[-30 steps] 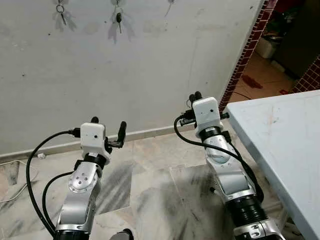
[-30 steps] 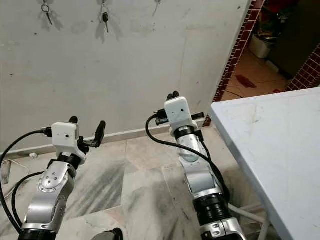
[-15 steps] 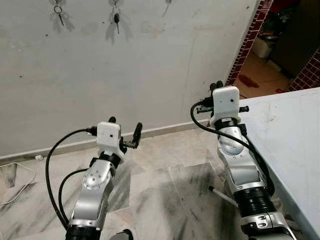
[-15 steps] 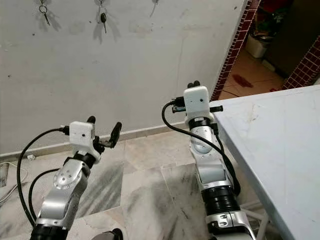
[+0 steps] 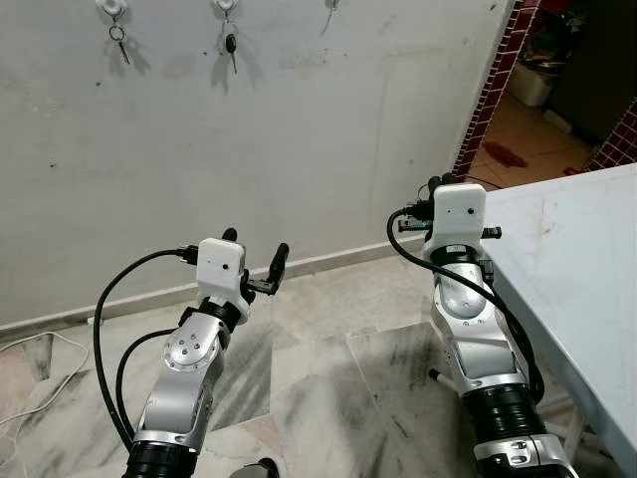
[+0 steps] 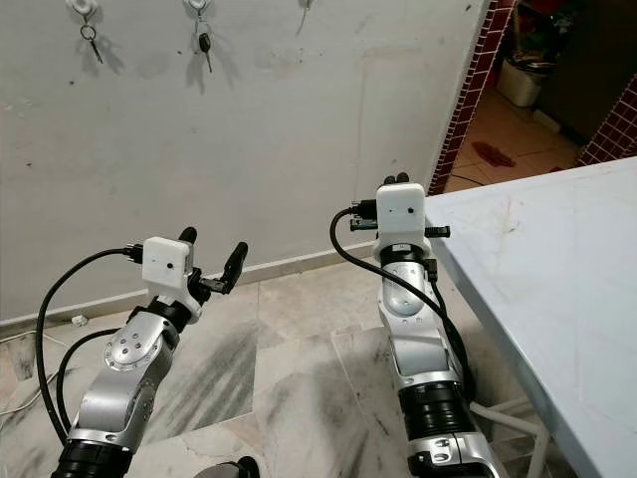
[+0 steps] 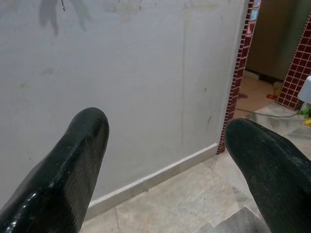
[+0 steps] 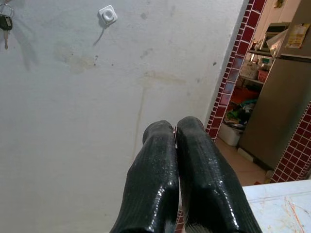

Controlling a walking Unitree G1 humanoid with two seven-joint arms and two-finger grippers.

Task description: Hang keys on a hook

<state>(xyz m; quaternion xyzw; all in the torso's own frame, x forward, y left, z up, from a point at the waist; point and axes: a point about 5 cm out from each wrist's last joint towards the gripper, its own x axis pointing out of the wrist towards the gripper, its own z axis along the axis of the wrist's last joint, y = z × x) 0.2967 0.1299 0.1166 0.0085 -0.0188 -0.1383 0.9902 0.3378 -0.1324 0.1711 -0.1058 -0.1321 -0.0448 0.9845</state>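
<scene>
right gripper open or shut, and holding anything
Shut: in the right wrist view the right gripper has its fingers pressed together. Whether a key is pinched between them cannot be told.

Keys (image 5: 231, 47) hang on the wall (image 5: 299, 129) ahead, table (image 5: 577, 259) at right.

Both silver arms were raised forward; left black two-fingered pincer (image 5: 256, 261) spread apart, right black two-fingered pincer (image 8: 175, 133) pressed together.

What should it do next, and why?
Probably raise the right gripper toward the bare white hook high on the wall. Its fingers are pressed shut, well below that hook; keys already hang beside it. Whether it holds anything, I cannot tell.
</scene>
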